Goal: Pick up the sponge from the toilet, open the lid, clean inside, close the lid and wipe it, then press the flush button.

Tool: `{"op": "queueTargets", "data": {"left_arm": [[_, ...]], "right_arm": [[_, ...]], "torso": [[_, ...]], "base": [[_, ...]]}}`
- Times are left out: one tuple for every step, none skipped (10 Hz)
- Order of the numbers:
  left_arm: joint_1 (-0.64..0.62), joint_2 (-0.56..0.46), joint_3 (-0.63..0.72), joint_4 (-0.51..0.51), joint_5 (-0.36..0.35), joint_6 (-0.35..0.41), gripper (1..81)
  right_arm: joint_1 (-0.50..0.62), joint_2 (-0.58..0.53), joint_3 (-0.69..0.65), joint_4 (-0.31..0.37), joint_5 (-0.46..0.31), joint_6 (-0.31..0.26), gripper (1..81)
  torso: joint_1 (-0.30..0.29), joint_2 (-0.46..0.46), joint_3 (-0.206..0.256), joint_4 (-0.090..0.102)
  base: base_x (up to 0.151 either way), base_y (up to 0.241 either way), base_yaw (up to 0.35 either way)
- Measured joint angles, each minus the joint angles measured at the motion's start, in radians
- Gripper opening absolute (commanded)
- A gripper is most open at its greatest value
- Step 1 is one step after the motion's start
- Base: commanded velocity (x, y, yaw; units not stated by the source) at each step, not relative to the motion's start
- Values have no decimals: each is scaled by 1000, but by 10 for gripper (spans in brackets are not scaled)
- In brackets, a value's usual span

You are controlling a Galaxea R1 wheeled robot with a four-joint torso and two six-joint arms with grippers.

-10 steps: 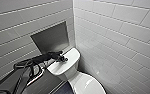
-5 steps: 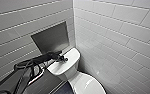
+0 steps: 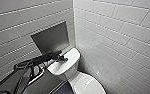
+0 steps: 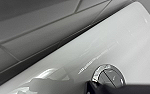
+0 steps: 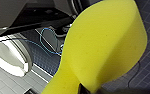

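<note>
The white toilet (image 3: 66, 66) stands in the corner with its oval lid (image 3: 87, 85) down. My left arm reaches in from the left, and the left gripper (image 3: 64, 59) is shut, its tip resting on the tank top. In the left wrist view the dark tip (image 4: 96, 88) touches the edge of the round, chrome-ringed flush button (image 4: 109, 76). The bright yellow sponge (image 5: 103, 50) looms large in the right wrist view, pinched at its lower end by my right gripper (image 5: 87, 90), which is held away from the toilet (image 5: 9, 58) above the dark floor.
Grey tiled walls (image 3: 116, 37) meet in the corner right behind the tank. A grey metal panel (image 3: 51, 38) is set into the wall above it. Thin blue cables (image 5: 47, 42) and parts of my own body hang over the dark tiled floor (image 5: 148, 62).
</note>
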Motion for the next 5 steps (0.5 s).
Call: {"op": "queueTargets", "data": {"left_arm": [[-4,0,1,-4,3,-5,10],[-16,9,24,-19,-5,-8,10],[-34,27,48,-24,-9,-8,10],[-43,42,60,-30,-14,-8,10],[-41,37,61,-31,-13,-8,10]], "right_arm": [[2,0,0,0,-2,0,10],[5,0,0,0,-1,0,10],[4,0,0,0,-1,0,10],[4,1,0,0,-2,0,10],[4,2,0,0,-3,0,10]], "torso": [[0,0,0,0],[0,0,0,0],[0,0,0,0],[0,0,0,0],[0,0,0,0]], "base": [[0,0,0],[0,0,0],[0,0,0],[0,0,0],[0,0,0]]}}
